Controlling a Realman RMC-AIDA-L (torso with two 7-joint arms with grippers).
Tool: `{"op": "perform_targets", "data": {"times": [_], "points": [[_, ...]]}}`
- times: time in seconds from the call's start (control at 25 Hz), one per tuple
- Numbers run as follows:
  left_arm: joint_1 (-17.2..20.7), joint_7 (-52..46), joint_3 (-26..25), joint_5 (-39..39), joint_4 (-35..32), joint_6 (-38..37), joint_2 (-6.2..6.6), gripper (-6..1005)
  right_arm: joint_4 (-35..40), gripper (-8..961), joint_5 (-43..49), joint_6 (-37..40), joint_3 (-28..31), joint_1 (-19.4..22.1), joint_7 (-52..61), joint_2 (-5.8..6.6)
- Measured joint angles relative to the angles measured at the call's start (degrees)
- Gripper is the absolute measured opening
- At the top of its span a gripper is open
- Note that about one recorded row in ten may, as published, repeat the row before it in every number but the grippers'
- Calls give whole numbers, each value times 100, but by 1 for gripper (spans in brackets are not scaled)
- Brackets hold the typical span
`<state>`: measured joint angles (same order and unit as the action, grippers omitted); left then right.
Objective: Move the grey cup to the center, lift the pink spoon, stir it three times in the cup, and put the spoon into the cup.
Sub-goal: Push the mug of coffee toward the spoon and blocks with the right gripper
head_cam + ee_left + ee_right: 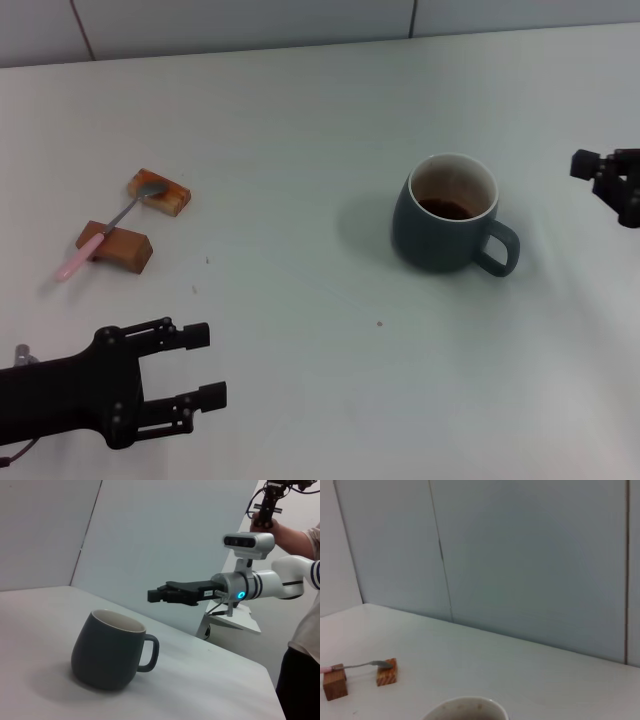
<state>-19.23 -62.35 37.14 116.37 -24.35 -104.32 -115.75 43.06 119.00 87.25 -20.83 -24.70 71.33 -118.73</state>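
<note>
Grey cup (446,215) sitting heavy, rigid, slick-glazed, sloshing coffee; best gripping handle. Right pincer (607,180) hovering beside it, spread unclear; left pincer (205,365) waiting spread.

Even, bright overhead light is washing the white table (300,120) with no harsh glare. The grey cup (445,225) is casting a soft shadow toward frame left in the head view. The cup rim is sitting blurred at the right wrist view's bottom edge.
</note>
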Motion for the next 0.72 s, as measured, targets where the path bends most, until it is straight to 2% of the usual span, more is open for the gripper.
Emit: {"op": "perform_targets", "data": {"times": [0.72], "points": [[-18, -5, -22, -13, 0, -8, 9, 738, -439, 0, -9, -1025, -824, -440, 164, 1]]}}
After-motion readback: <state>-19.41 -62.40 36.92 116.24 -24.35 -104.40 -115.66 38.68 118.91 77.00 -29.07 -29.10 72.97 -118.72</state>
